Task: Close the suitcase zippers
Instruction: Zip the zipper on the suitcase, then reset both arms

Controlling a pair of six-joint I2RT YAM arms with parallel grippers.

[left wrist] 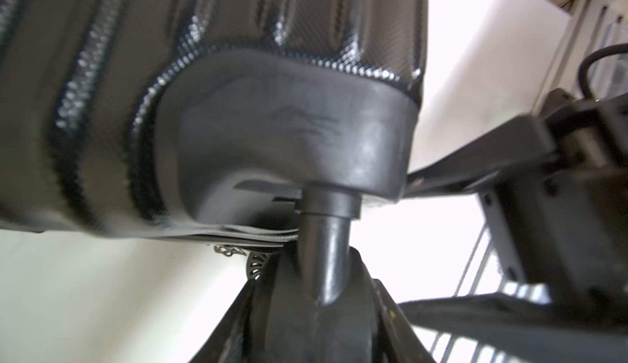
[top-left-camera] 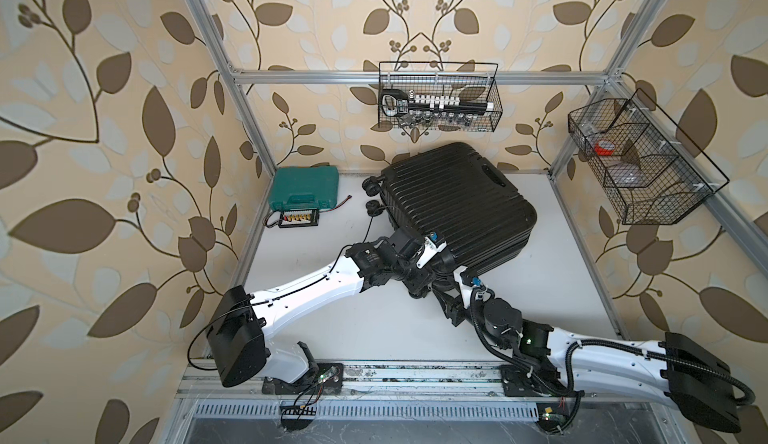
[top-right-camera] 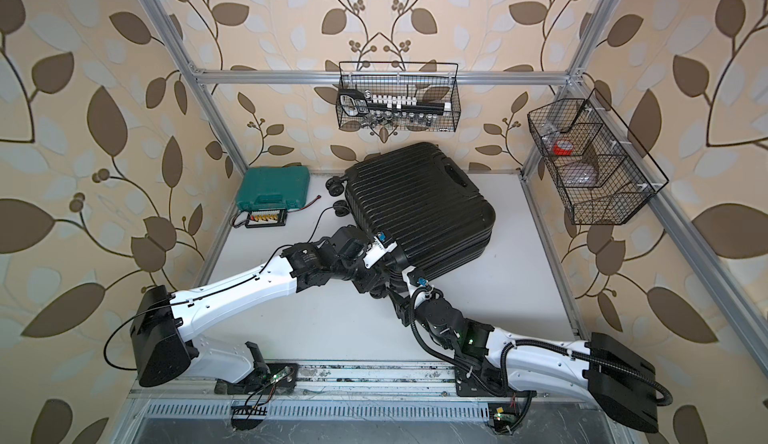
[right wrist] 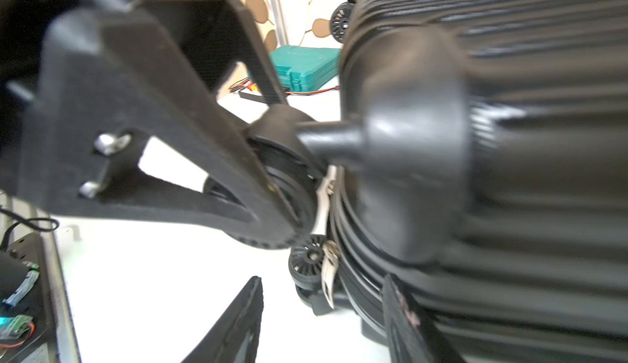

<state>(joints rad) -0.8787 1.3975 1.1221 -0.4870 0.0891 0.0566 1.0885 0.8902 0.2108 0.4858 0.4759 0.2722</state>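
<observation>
While the left gripper (left wrist: 312, 278) sits clamped on a caster wheel (left wrist: 285, 313) at the suitcase's near corner, the right gripper (right wrist: 322, 278) has its jaws apart, with one finger close against the ribbed shell and the other out over the table (top-left-camera: 332, 317). In line with that gap hangs a silver zipper pull (right wrist: 329, 259); whether it is already between the fingers I cannot tell. A second pull (right wrist: 325, 188) sits further along the same seam. The right arm is plainly the nearer one to the zippers (right wrist: 334, 215), and both pulls lie lengthwise along the track.

Further out, the suitcase (top-left-camera: 457, 200) lies flat toward the back of the table, shells together. Its wheel end faces the robot's left — ribs and long axis run roughly across toward the right. The seam circles its side wall, level with the table.
</observation>
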